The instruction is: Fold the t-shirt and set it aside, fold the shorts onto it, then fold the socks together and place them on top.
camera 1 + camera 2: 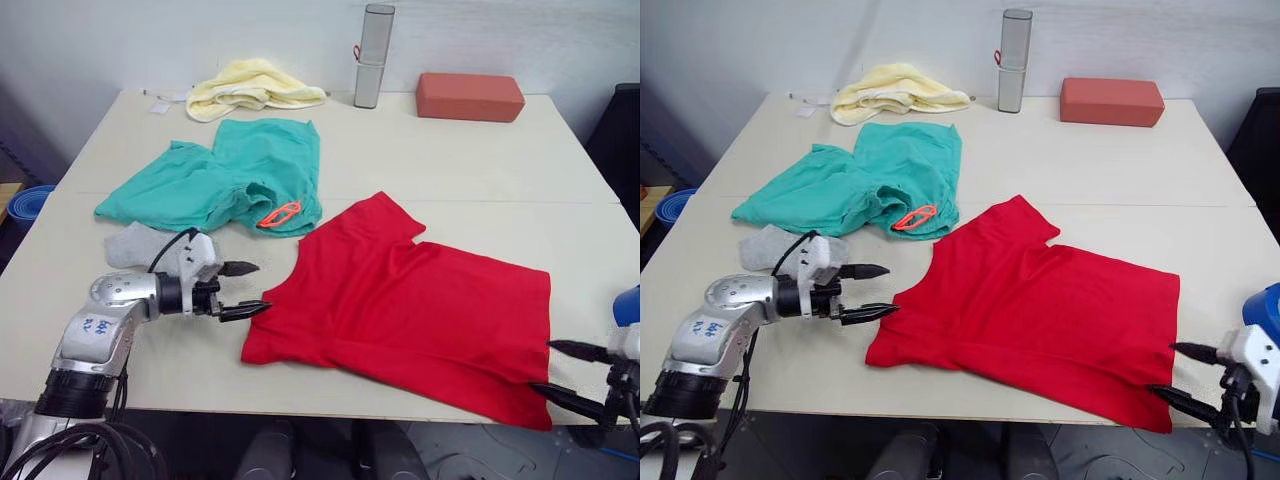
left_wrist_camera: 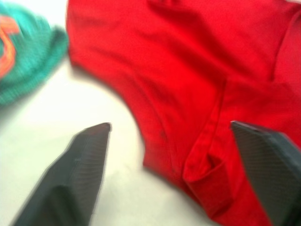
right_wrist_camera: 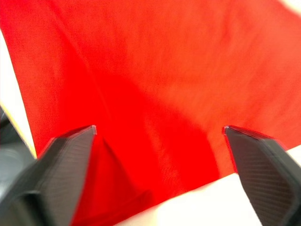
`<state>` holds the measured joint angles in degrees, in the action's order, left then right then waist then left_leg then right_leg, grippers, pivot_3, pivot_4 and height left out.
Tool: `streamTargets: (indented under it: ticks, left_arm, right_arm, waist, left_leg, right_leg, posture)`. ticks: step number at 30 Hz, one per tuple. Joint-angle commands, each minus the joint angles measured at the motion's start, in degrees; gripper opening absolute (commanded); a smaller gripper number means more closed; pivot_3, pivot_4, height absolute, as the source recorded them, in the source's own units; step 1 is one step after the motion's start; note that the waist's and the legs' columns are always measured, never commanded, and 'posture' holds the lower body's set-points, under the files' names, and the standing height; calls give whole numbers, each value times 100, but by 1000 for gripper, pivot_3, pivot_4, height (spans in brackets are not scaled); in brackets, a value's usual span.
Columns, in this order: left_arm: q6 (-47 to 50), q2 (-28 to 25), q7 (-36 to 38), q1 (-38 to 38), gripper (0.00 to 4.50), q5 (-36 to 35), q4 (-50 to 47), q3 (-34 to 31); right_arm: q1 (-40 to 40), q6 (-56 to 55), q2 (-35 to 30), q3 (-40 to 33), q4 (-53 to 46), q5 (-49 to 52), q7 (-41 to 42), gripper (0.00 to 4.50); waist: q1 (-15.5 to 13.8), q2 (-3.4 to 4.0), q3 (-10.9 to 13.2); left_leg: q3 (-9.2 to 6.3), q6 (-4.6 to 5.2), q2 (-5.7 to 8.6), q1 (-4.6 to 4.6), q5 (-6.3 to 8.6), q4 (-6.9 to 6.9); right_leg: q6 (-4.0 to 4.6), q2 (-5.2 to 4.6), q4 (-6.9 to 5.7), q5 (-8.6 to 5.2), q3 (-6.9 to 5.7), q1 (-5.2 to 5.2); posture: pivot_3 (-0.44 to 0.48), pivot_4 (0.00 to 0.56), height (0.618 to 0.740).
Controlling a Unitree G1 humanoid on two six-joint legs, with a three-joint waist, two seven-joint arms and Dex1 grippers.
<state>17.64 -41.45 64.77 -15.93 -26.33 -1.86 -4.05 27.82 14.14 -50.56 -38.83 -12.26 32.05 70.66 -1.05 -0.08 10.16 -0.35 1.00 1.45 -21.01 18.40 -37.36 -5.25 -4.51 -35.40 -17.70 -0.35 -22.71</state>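
The red t-shirt (image 1: 410,310) lies spread flat on the near half of the table, one sleeve pointing away from me. My left gripper (image 1: 260,287) is open just left of its near-left corner, and that corner's hem (image 2: 197,165) lies just beyond the fingertips. At the shirt's near-right corner my right gripper (image 1: 545,366) is open, with the red cloth (image 3: 155,94) filling the space between its fingers. The teal shorts (image 1: 230,180) lie crumpled behind the left arm, orange drawstring (image 1: 278,214) showing. A grey sock (image 1: 135,245) lies beside them, partly hidden by my left wrist.
At the table's far edge sit a pale yellow towel (image 1: 250,85), an upright silver cylinder (image 1: 372,55) and a reddish block (image 1: 470,96). The table's front edge (image 1: 330,405) runs under the shirt's near-right corner. A blue object (image 1: 25,205) is on the floor at left.
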Motion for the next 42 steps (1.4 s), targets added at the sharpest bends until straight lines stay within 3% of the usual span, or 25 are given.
streamTargets:
  ticks: [1, 5, 14, 16, 17, 22, 32, 36, 42]
  left_arm:
    - [-611, -108, 701, 239, 4335, -192, -382, -71]
    - [-1050, 39, 884, 391, 3462, 68, -560, 289]
    - [-1582, 631, 187, 508, 692, 1062, -458, 1126]
    - [-1496, 647, 71, 561, 81, 1160, -508, 1222]
    - [-1426, 644, 9, 584, 7, 1188, -533, 1239]
    - [-1106, 631, -561, 718, 7, 1488, -506, 1197]
    - [-1063, 574, -1193, 769, 7, 1871, -73, 1109]
    - [-1340, 595, -1182, 791, 7, 1675, -21, 940]
    - [-1920, 232, -948, 802, 7, 1514, 377, 462]
  right_arm:
    - [140, 260, 116, -268, -921, 528, -8, 4332]
    - [249, 160, 282, 210, -1547, 416, -32, 3180]
    - [-353, -998, 798, 2237, -1366, -1082, -502, 57]
    - [-410, -1195, 860, 2477, -1236, -1319, -606, 0]
    - [-415, -1277, 860, 2553, -1178, -1388, -615, 0]
    - [-288, -1793, 873, 2651, -642, -1780, -810, 0]
    - [106, -2550, 721, 1736, 675, -1541, -794, 0]
    - [396, -3032, 539, 1250, 1469, -1564, -651, 0]
    - [429, -3132, 433, 775, 1762, -1385, -709, 0]
  waist:
    - [-3, -2, 0]
    - [-43, -4, -1]
    - [-4, -8, -4]
    - [-3, -8, -4]
    - [-6, -8, -4]
    - [-33, -9, -4]
    - [-29, -11, -7]
    - [-30, -13, -12]
    - [-5, -23, -18]
  left_leg:
    - [-1, 0, 0, 4, 0, 1]
    - [-3, 4, 0, 6, 1, 1]
    - [-2, 8, 3, 1, -2, -4]
    - [-2, 6, 2, 1, -3, -5]
    - [-3, 5, 2, 2, -3, -7]
    - [-3, 9, 3, 3, -2, -13]
    - [2, 11, 3, 66, 0, 8]
    - [0, 15, 1, 92, 3, 19]
    - [-3, 14, -4, 89, 4, 25]
  right_leg:
    - [0, 0, 0, 0, -1, 4]
    - [1, -2, 2, 0, -1, 9]
    - [-1, 0, -5, 2, 0, 2]
    - [-1, 3, -10, 1, -1, 0]
    - [-1, 4, -12, 1, -1, 0]
    - [-1, 2, -13, 1, -1, 5]
    - [3, 0, -2, -1, 5, 60]
    - [8, -2, 14, -4, 4, 94]
    - [15, -1, 20, -7, 1, 90]
  posture:
    - [0, 150, 740]
    - [0, 150, 740]
    - [0, 150, 740]
    - [0, 150, 740]
    - [0, 150, 740]
    - [0, 150, 740]
    - [0, 150, 740]
    - [0, 150, 740]
    - [0, 150, 740]
